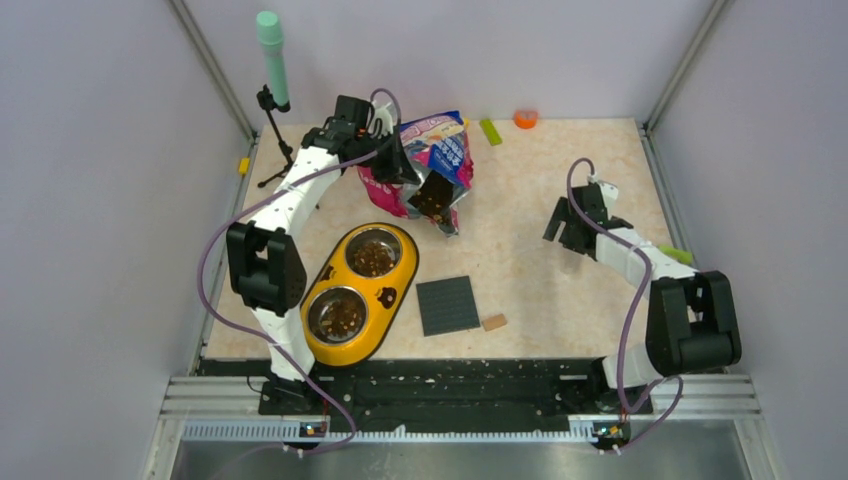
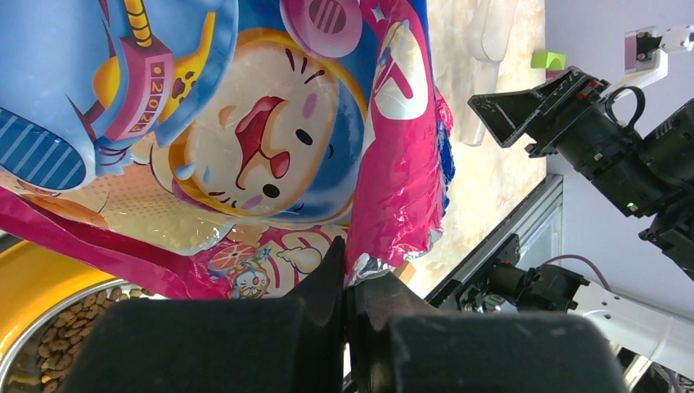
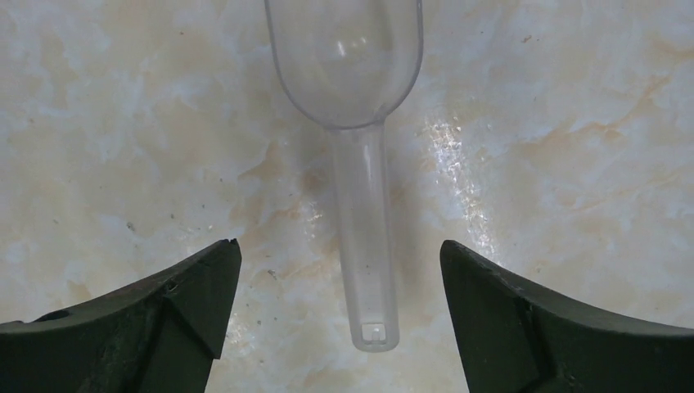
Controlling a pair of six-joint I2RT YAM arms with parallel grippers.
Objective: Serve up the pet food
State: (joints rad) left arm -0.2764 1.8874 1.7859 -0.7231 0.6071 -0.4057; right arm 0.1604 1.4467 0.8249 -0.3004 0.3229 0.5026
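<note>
The glossy blue-pink cartoon-cat bag (image 1: pixel 442 155) is held up and tilted at the back of the table, with brown kibble (image 1: pixel 434 198) showing in its open mouth. My left gripper (image 1: pixel 404 165) is shut on the bag's edge; in the left wrist view the closed jaws (image 2: pixel 352 278) pinch the pink foil of the bag (image 2: pixel 245 123). A yellow double bowl (image 1: pixel 392 300) holds kibble in both steel cups (image 1: pixel 372 258) (image 1: pixel 337 315). My right gripper (image 1: pixel 563 226) is open just above the table, its fingers either side of the handle of an empty clear plastic scoop (image 3: pixel 360 164), not touching it.
A black square mat (image 1: pixel 447 305) and a small tan block (image 1: pixel 494 322) lie near the front. A green-topped stand (image 1: pixel 272 60) is at the back left. A green strip (image 1: pixel 490 131) and an orange piece (image 1: pixel 525 118) lie by the back wall.
</note>
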